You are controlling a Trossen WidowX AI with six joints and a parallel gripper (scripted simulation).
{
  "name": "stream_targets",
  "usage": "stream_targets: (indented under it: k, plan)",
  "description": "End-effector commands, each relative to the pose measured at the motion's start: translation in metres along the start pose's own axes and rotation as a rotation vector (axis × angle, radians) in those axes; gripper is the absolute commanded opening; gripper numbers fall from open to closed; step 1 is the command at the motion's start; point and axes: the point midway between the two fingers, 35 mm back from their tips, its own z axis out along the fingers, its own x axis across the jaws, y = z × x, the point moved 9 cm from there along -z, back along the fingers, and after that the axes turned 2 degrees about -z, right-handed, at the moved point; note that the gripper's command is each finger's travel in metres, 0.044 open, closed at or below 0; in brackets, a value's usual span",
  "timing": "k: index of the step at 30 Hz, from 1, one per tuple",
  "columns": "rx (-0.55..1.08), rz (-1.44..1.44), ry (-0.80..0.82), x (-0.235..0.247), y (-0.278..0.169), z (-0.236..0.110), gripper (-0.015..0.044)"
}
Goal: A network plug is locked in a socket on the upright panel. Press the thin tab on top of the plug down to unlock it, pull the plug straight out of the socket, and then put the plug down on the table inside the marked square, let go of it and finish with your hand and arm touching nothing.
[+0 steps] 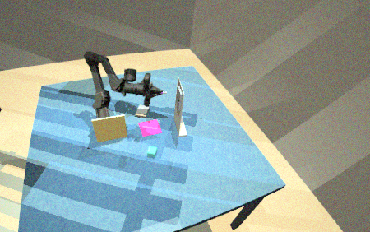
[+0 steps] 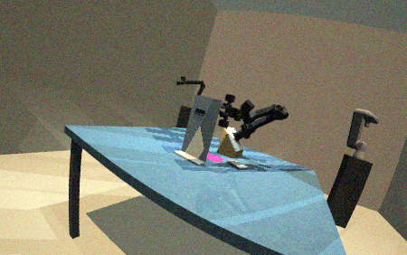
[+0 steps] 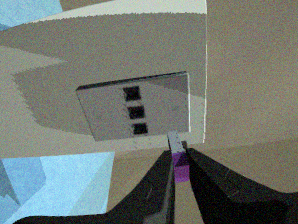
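Observation:
The plug [image 1: 164, 92] [image 3: 182, 172] is purple with a pale grey front part. My gripper [image 1: 162, 93] [image 3: 178, 156] is shut on it, and the plug points toward the upright panel [image 1: 178, 108] [image 2: 209, 119] [image 3: 110, 47]. A gap shows between the plug's tip and the panel in the top view. The grey socket plate [image 3: 166, 107] on the panel has three dark openings, all with nothing in them. The magenta marked square [image 1: 150, 128] [image 2: 215, 158] lies flat on the table, below and nearer the camera than the gripper in the top view. In the exterior view the fingertips are hidden behind the panel.
A tan board [image 1: 110, 128] [image 2: 230, 145] stands in front of the arm's base. A small white-topped piece [image 1: 142, 109] [image 2: 237, 165] lies between the arm and the marked square. A teal block [image 1: 152, 151] sits on the near side of the square.

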Motion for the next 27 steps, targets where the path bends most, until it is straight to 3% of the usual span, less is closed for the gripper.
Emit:
stream_targets:
  k: [1,11,27]
  plan:
    - [-0.008,-0.005,-0.007,-0.010,0.001,-0.004,0.0000]
    - [-0.006,0.000,0.009,-0.019,0.002,-0.011,0.0000]
    - [0.115,0.137,0.409,0.029,0.012,0.007,0.0000]
